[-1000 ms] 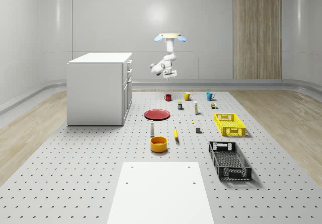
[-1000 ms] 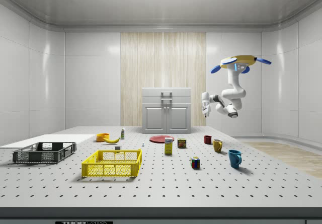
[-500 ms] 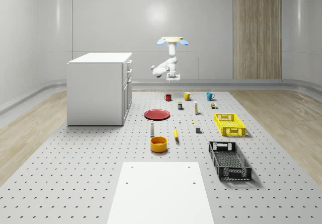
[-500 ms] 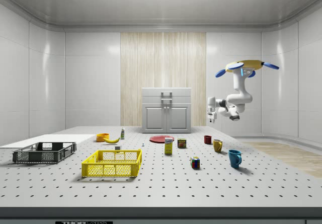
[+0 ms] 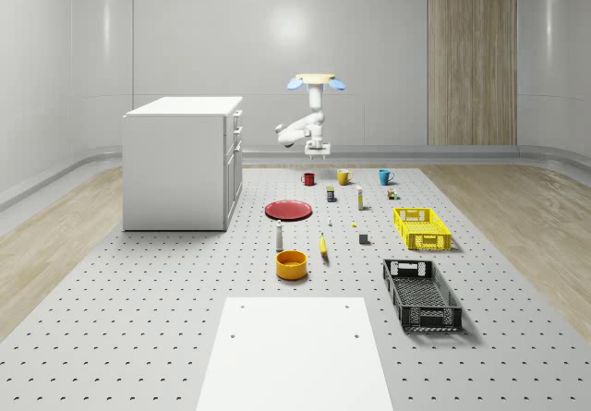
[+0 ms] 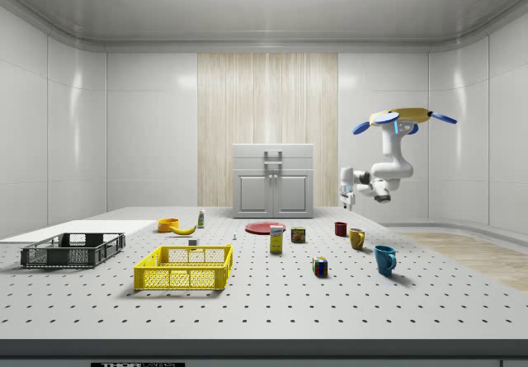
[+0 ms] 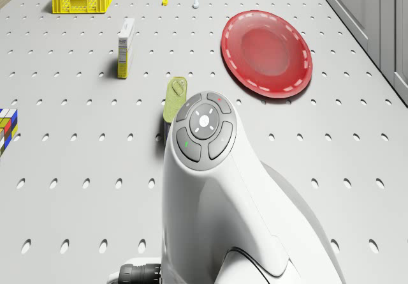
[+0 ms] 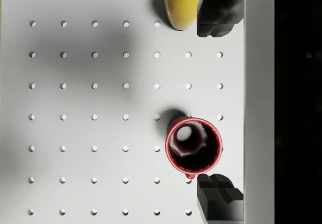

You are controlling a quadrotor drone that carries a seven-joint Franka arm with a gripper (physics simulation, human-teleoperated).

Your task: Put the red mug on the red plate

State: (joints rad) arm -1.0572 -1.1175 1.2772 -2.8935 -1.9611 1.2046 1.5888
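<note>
Drone (image 5: 315, 80): we see it hovering above the worktop's far edge, just beyond the row of mugs, with nothing under it to rest on.
Arm (image 6: 381, 173): it hangs below the drone and bends toward the worktop, with the wrist pointing down.
Jaws (image 8: 218, 105): we see the 2 dark fingertips (image 8: 216, 15) well apart, so they stand wide open and hold nothing; they hang above the red mug without touching it.
Red mug (image 8: 194, 144): it stands upright on the worktop near the far edge, empty, its mouth facing the wrist camera; it sits closer to 1 fingertip than to the other.
Yellow mug (image 8: 184, 2): upright, beside the red mug along the same far edge, next to the other fingertip.
Blue mug (image 5: 385, 176): further along the same row, apart from the yellow mug.
Red plate (image 7: 266, 52): it lies flat and bare on the worktop, nearer the middle than the red mug, well apart from it and close to the white cabinet (image 5: 183, 162).
Worktop (image 5: 166, 291): we see a grey perforated surface carrying everything.
</note>
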